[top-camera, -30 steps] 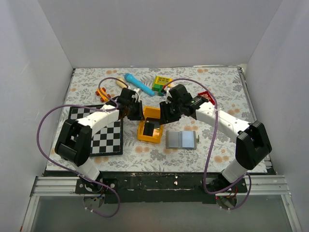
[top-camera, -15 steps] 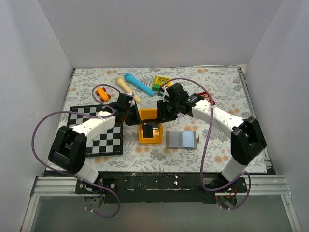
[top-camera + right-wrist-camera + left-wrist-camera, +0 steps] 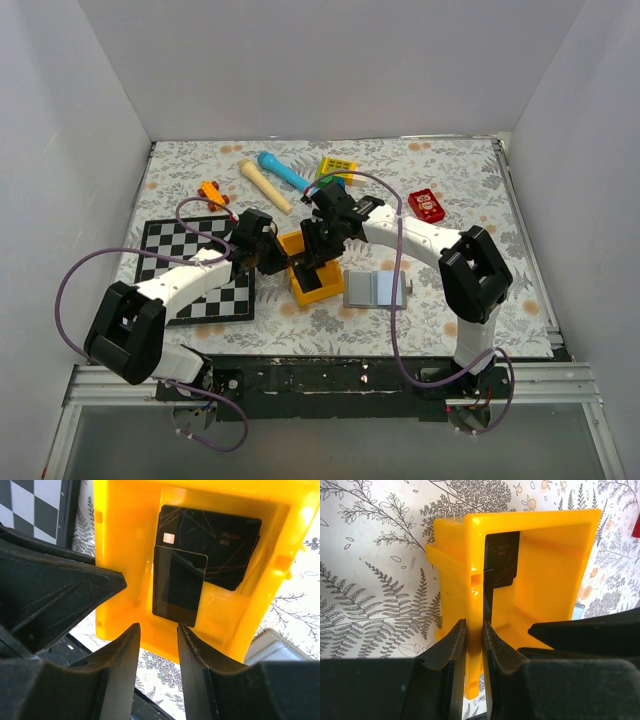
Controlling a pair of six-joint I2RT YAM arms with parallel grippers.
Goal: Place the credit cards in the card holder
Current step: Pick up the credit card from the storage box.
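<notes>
Two black credit cards lie overlapping inside an orange plastic tray. One card also shows in the left wrist view. The grey card holder lies open and flat just right of the tray, with pale pockets showing; its corner shows in the right wrist view. My left gripper is shut on the tray's left wall. My right gripper is open and empty, hanging over the tray's edge just short of the cards; in the top view it is over the tray.
A chessboard lies under the left arm. A red block sits at the right. A blue tool, a wooden stick, a yellow-green toy and an orange toy lie at the back.
My right gripper has swung left and now hangs over the tray. My left gripper has moved nearer along the tray's left side. The tray has turned slightly.
</notes>
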